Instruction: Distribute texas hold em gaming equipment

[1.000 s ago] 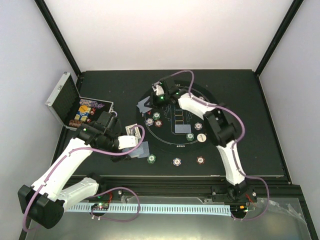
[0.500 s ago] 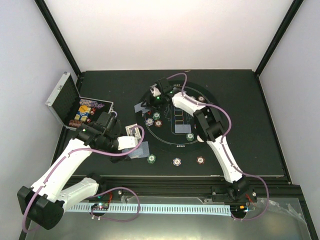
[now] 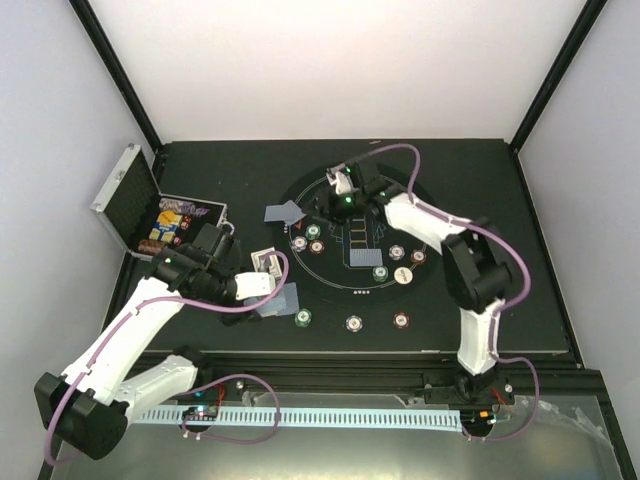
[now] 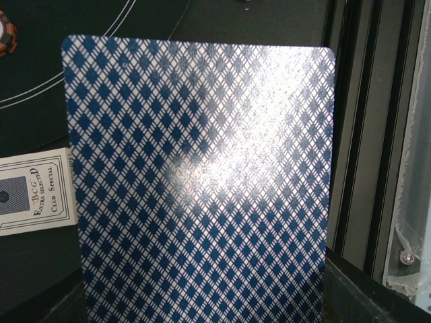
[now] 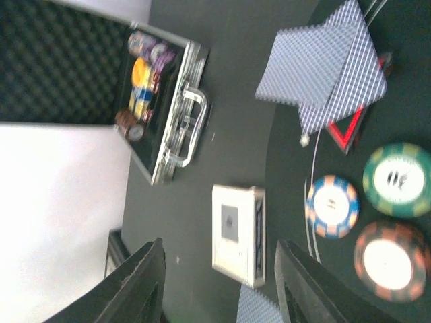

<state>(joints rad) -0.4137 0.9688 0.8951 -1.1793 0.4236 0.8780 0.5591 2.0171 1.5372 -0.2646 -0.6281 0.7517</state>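
Observation:
In the left wrist view a blue diamond-backed playing card (image 4: pixel 202 182) fills the frame and hides the fingers. From above, my left gripper (image 3: pixel 268 290) is shut on that card (image 3: pixel 282 301) near the mat's left front edge. My right gripper (image 3: pixel 320 203) hovers open and empty over the mat's left rear; its fingers (image 5: pixel 138 289) stand wide apart. Two overlapping cards (image 5: pixel 323 64) lie beside the red triangle marker (image 5: pixel 347 128). Next to them lie a blue-orange chip (image 5: pixel 332 206), a green chip (image 5: pixel 397 180) and a red-brown chip (image 5: pixel 390 260).
The round black mat (image 3: pixel 335 285) carries more chips, a white button (image 3: pixel 401 277) and cards at its middle (image 3: pixel 358 238). A white card box (image 3: pixel 264 260) lies left of the mat. The open silver case (image 3: pixel 150 205) with chips stands at far left. Chips (image 3: pixel 354 323) line the front.
My right gripper has opened, leaving a card on the other one at the mat's left edge, and has drawn back to the right. The left arm with its card has not moved.

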